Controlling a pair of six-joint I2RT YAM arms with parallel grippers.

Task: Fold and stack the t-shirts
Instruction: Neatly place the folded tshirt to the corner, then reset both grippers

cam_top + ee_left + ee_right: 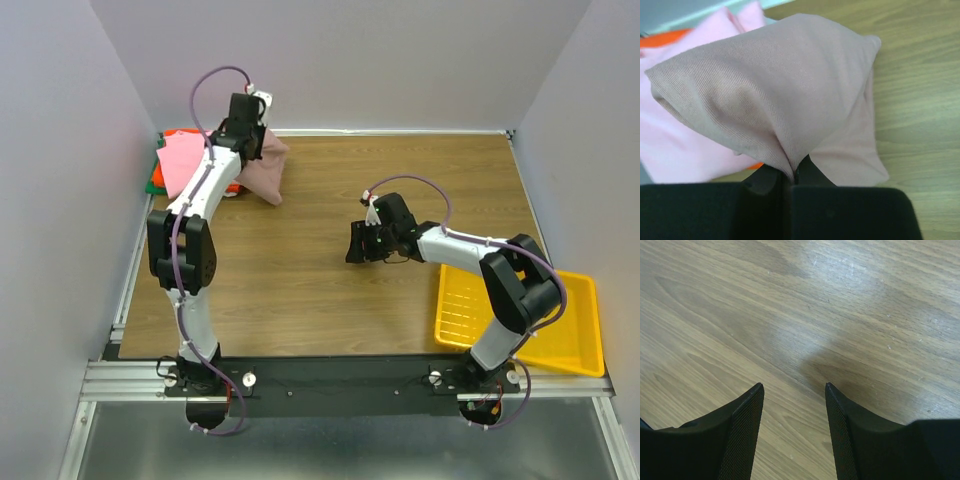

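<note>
left end effector (788,176) pinching a fold of the mauve t-shirt (790,85) beside the folded stack (183,160), far-left corner | right end effector (794,402) spread, holding nothing, over the worktop (840,315) | risk: single-point grip lets cloth sag and land bunched

No text, label, brand, number or sign is legible in any of the three views. The mauve-pink t-shirt (790,85) shows only plain woven cloth to the left wrist camera, and it cannot be told whether a print lies on a hidden face. The yellow tray (572,335) and the wood-grain tabletop (300,270) bear no readable marking.
</note>
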